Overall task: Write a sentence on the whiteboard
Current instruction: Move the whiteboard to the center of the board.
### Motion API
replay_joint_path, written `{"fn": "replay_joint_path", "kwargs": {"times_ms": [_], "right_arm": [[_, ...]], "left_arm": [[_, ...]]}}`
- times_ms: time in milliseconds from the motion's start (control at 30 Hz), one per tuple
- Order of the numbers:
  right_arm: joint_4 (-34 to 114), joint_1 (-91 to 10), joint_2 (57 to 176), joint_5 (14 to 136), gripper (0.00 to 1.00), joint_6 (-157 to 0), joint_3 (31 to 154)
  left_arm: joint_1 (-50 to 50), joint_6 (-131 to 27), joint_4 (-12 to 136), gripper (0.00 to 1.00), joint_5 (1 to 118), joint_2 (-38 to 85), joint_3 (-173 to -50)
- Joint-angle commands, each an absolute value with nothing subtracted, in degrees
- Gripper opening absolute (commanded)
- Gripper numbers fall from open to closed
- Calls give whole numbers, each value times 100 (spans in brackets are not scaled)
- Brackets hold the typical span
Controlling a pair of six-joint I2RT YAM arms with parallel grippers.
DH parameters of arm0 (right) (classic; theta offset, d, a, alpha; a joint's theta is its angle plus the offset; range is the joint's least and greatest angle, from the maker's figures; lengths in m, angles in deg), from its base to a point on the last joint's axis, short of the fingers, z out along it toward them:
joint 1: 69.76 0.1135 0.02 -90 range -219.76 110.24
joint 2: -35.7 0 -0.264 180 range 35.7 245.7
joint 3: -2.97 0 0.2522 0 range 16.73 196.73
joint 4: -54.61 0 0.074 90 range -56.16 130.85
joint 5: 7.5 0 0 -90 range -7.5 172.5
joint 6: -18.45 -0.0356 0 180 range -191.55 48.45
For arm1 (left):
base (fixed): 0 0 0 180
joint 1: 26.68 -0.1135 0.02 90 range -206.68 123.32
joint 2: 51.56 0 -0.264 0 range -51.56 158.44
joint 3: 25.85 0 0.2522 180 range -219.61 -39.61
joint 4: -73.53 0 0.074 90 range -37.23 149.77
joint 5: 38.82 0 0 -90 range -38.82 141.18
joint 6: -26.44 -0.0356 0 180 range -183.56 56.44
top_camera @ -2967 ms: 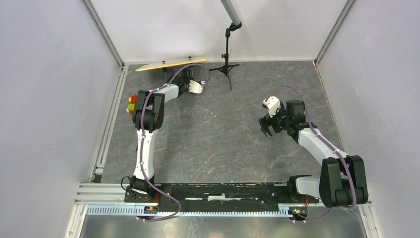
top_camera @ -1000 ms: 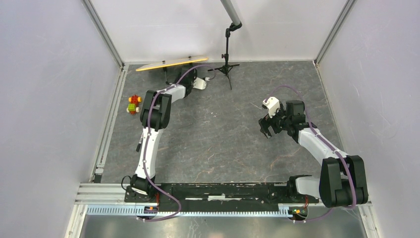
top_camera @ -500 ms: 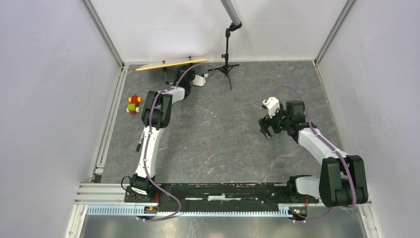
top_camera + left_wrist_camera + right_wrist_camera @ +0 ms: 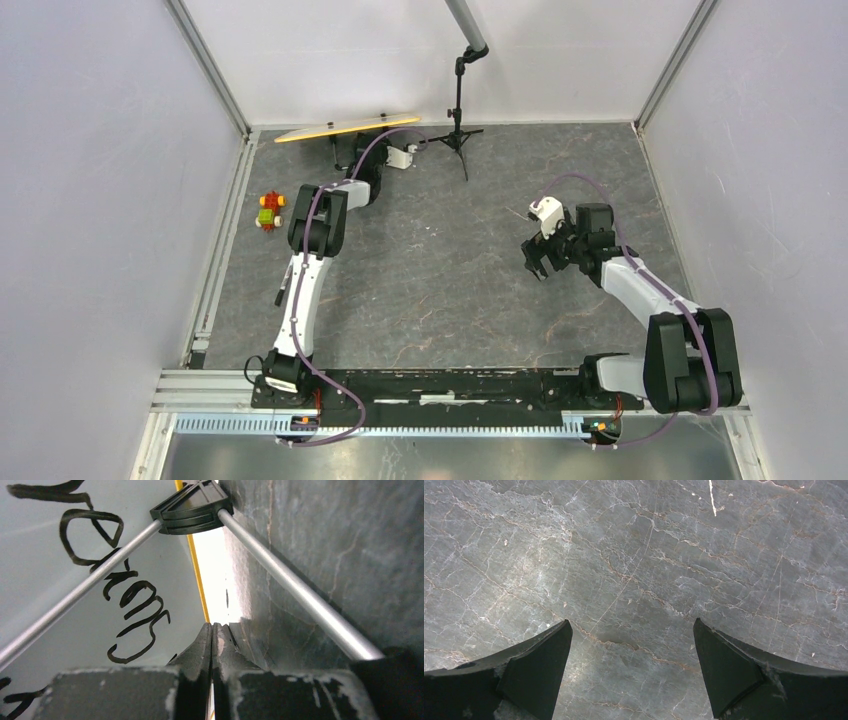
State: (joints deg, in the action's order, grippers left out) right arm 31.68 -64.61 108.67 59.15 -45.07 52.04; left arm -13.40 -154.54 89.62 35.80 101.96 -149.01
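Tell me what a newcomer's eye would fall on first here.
The whiteboard stands at the far left corner of the table, and the left wrist view shows the sentence in bold black script on it. The left tool is shut right at the board's yellow rim, while the right tool hangs wide open over the table at mid-right. A small cluster of bright toy blocks sits by the left wall.

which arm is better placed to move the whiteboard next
Left. The left fingers are shut close by the yellow rim of the whiteboard at the far left corner. The right fingers hang open over bare table, far from it.
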Motion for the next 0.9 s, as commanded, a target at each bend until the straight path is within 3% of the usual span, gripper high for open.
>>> {"fn": "replay_joint_path", "kwargs": {"times_ms": [0,300,567,867], "right_arm": [[3209,-6475,10926,5853,97,-4447,5294],[3173,-6477,11059,5818,97,-4434,5294],[3155,-6479,11111,5734,97,-4395,5281],[3109,-6476,11166,5652,97,-4378,5285]], "left_arm": [[-1505,-15339,9791,2,3927,10466,-14780],[-1669,-15615,10710,2,4752,10570,-14502],[-1966,-15878,9918,2,5638,10076,-14127],[-2128,-16107,9744,2,6169,10603,-14740]]}}
